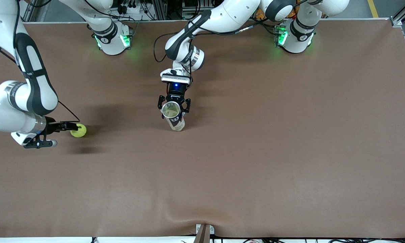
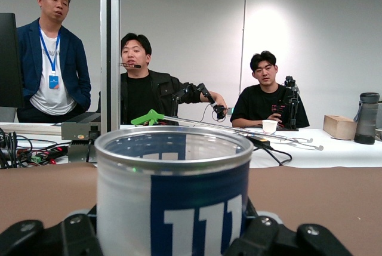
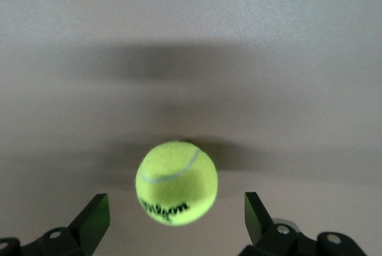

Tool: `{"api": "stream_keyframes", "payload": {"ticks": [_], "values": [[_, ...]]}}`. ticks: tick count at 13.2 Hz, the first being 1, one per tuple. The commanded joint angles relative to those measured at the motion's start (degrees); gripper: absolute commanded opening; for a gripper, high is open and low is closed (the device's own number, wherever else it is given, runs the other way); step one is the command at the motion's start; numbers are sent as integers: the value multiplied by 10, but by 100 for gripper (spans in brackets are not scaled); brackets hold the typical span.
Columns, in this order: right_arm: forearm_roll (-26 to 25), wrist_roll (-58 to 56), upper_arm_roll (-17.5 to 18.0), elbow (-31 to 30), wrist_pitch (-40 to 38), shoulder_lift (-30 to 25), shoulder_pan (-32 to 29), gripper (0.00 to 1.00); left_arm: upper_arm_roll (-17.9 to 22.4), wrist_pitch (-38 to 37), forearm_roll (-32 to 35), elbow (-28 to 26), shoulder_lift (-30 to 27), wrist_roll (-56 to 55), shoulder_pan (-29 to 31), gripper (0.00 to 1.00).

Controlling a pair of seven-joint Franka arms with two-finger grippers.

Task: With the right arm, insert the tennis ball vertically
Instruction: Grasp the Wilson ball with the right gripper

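One tennis ball (image 1: 78,130), one can (image 1: 173,115).

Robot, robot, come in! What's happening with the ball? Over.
Left tool shut on can, upright. Right tool open beside tennis ball on table. Nothing between ball and can.

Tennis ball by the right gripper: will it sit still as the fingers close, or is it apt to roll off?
The tennis ball is round and lies free on the flat table, so an off-centre touch would probably roll it. The right gripper is open but not yet around it; once there, closing evenly should trap it. Its fuzzy felt likely resists slipping.
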Motion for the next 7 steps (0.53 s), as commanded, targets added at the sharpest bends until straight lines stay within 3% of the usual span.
{"api": "stream_keyframes", "payload": {"ticks": [1,5,7], "values": [[22,-12,12,-1,27,20,-13,100,-5,-11,-1,29,21,2,-1,78],[23,-32,12,-1,37,37,-26,100,-5,-11,-1,29,22,2,-1,79],[32,-33,12,-3,31,37,-27,86,-5,-11,-1,29,21,2,-1,79]]}}
